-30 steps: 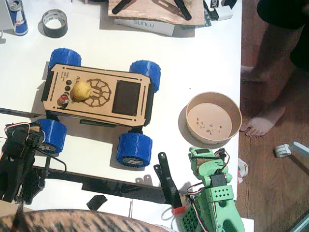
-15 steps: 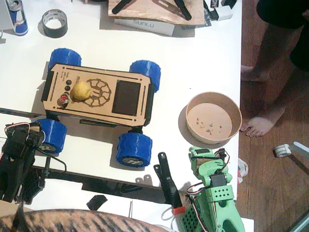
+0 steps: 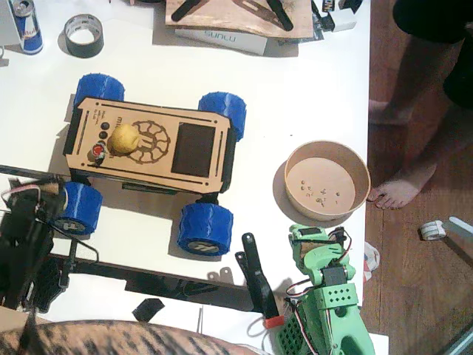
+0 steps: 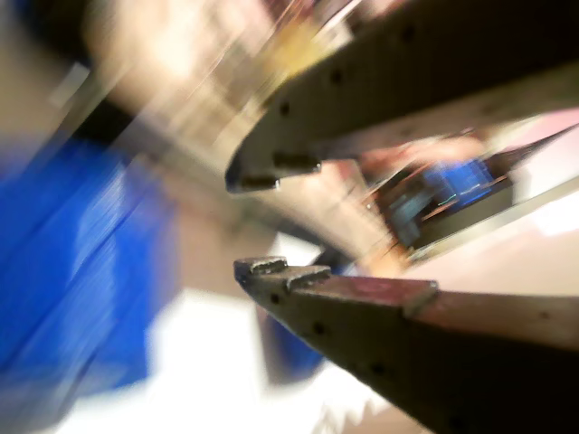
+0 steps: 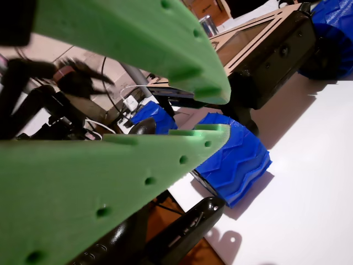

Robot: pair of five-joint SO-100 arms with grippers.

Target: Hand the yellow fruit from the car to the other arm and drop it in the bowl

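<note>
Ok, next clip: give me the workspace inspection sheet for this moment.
Surface: white table, mostly bare mid-right.
Job's things: yellow fruit on the car; bowl holds only crumbs.
Clutter: black tape roll, can, boards at the far edge.
Grippers: left gripper black, open, empty, blurred; right gripper green, open, empty.
Cables: loose wires on both arms, black lead along the near edge.
Surroundings: a person's bare feet on wooden floor.

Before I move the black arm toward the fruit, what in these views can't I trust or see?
- Left hand: wrist view motion-blurred; the yellow fruit is only a smear there.
- Right hand: its fingers block part of the car; bowl out of frame.
- Fixed view: both arm bases cut off by the bottom edge.
</note>
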